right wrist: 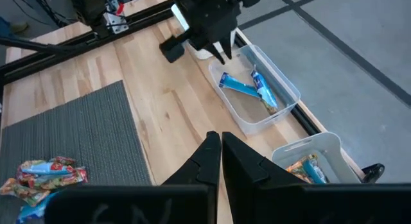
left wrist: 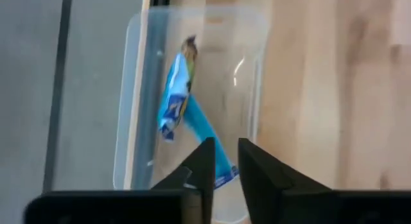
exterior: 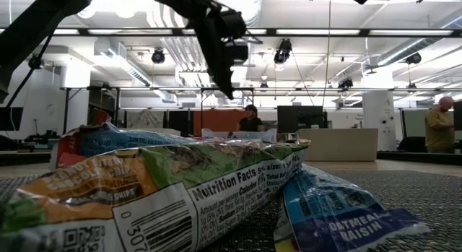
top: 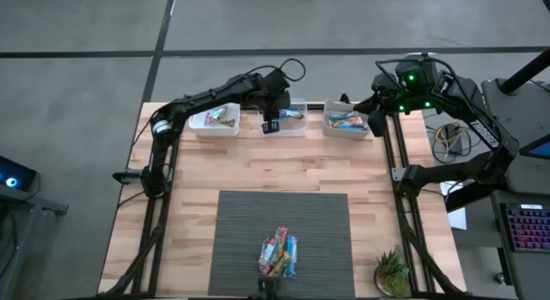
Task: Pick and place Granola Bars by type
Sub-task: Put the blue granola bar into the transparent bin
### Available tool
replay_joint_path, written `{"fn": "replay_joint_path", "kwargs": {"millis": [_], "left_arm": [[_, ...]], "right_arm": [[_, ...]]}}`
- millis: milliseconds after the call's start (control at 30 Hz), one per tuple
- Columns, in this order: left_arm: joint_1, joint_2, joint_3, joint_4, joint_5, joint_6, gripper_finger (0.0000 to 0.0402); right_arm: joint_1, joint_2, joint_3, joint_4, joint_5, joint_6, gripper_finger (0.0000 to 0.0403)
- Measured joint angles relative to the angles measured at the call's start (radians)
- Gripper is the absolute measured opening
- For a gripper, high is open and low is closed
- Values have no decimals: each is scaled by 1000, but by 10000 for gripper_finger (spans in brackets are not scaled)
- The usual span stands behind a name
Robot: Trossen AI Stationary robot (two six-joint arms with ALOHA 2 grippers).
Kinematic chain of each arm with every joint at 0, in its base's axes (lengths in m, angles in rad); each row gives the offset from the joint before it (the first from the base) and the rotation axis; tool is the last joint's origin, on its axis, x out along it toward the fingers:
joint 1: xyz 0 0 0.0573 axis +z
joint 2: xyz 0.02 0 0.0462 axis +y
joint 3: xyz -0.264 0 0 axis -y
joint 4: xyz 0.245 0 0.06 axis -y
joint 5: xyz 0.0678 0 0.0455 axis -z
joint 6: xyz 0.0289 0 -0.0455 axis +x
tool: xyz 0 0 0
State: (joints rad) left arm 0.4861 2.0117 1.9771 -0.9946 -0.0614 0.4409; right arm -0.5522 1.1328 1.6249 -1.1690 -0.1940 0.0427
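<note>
- Blue-wrapped granola bars (right wrist: 247, 88), two of them, lie in the clear middle bin (top: 292, 121) at the upper centre of the high view, on the wooden table (top: 258, 171); one bar lies partly across the other.
- Left gripper (top: 271, 124) hangs over the near edge of that bin. Its fingers (left wrist: 204, 161) stand narrow, a slim gap between them, nothing held; the left wrist view shows both bars below and apart from the tips.
- White bin (top: 215, 119) at upper left of the high view holds multicoloured bars; a third bin (top: 346, 122) at upper right holds more bars, blue and orange.
- Pile of bars (top: 278, 253), mixed blue and red-green-orange, sits on the grey mat (top: 249, 223) at lower centre of the high view. In the low view these fill the foreground, a blue one lower right.
- Right gripper (right wrist: 220, 146) waits beside the third bin, upper right of the high view, fingers pressed together, empty.
- Small plant (top: 393, 270) at lower right of the table.
- Two people show far back in the room in the low view.
</note>
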Motion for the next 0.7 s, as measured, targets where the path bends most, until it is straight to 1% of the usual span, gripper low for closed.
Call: {"fn": "replay_joint_path", "kwargs": {"millis": [67, 133, 200, 233, 433, 700], "left_arm": [[-13, -3, 37, -18, 25, -19, 27], [-25, -14, 68, -18, 73, -55, 8], [-38, -33, 84, -14, 136, -84, 3], [-47, -43, 89, -2, 150, -97, 2], [-103, -122, 79, -11, 157, -173, 0], [-178, -219, 77, -2, 164, -266, 0]], "right_arm": [[0, 0, 0, 0, -16, -7, 9], [0, 1, 0, 0, -24, -22, 9], [0, 1, 0, 0, -25, -24, 9], [0, 1, 0, 0, -25, -24, 9], [0, 1, 0, -1, -28, -33, 9], [3, 1, 0, -1, -78, -78, 9]]}}
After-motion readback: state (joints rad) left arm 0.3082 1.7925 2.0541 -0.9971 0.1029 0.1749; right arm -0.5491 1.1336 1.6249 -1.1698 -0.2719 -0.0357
